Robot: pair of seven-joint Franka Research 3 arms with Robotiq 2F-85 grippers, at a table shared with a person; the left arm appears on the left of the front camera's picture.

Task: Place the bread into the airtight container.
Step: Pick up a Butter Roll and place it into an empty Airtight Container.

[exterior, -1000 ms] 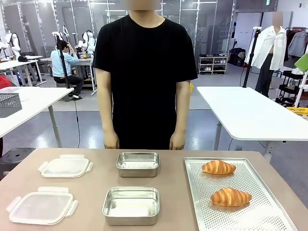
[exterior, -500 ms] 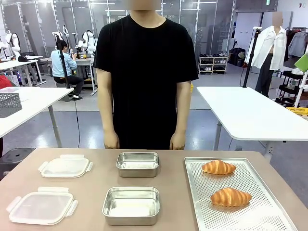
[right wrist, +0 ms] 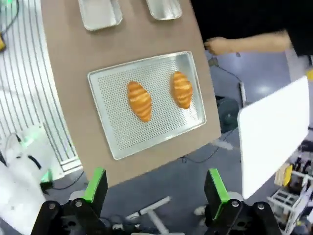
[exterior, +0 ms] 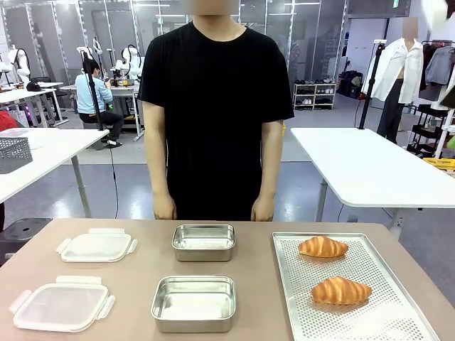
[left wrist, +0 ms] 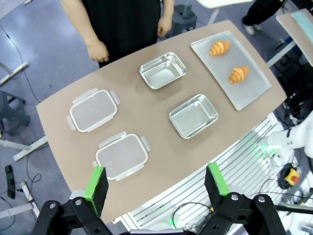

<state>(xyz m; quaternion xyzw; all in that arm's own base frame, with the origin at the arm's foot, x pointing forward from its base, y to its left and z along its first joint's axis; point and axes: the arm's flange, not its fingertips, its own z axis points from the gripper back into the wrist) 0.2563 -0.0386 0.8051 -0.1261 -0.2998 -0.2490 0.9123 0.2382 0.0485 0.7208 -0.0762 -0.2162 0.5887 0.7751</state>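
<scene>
Two golden croissants, the bread, lie on a perforated metal tray [exterior: 291, 312] at the table's right: a far one [exterior: 323, 246] and a near one [exterior: 341, 290]. Two empty metal containers stand mid-table, one far [exterior: 203, 242] and one near [exterior: 193, 304]. Their clear clip lids [exterior: 96, 246] [exterior: 62, 305] lie to the left. My left gripper [left wrist: 156, 186] hangs open high above the table, over its near edge. My right gripper [right wrist: 155, 191] is open too, high up beyond the table's right edge.
A person in a black shirt [exterior: 213, 106] stands at the far edge, hands [exterior: 165, 209] hanging just behind the table. Bare tabletop [exterior: 135, 270] lies between lids and containers. A white table [exterior: 370, 167] stands behind on the right.
Nothing on the table has moved. A pale blurred shape has come into the front view's upper right corner.
</scene>
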